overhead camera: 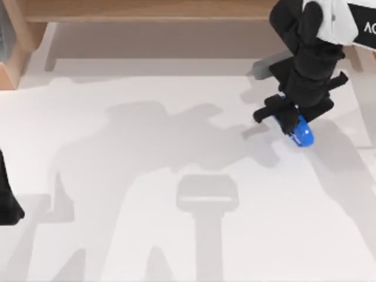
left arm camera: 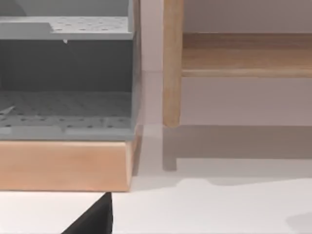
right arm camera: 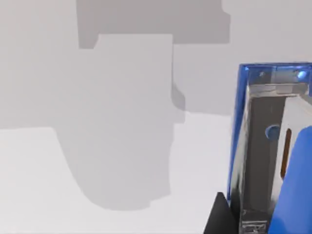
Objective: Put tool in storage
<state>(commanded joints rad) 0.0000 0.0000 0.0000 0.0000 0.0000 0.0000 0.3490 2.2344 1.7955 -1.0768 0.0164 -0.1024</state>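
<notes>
The right claw (overhead camera: 292,120) is reaching down at the far right of the white worktop (overhead camera: 176,235), and the blue stapler (overhead camera: 302,134) is sitting between its fingers, with its rounded nose poking out toward the near side. In the right wrist view the stapler (right arm camera: 265,146) is filling the edge of the frame, silver-grey underside facing the camera, so the claw is evidently closing around or already clamping it; whether it is lifted off the worktop or resting on it I cannot tell.

The stapler is looking like a rigid, fairly light thing (glossy plastic above, metal below), so the smooth curved top is likely to be slippery. The flatter side walls near the middle are the better place to be gripping it, rather than the tapered nose.

The left arm (overhead camera: 7,200) is sitting parked at the left edge of the worktop. Its wrist camera is looking at a grey perforated storage unit (left arm camera: 66,112) on a wooden base (left arm camera: 63,163), beside a wooden shelf frame (left arm camera: 171,63), probably where the stapler is headed.
</notes>
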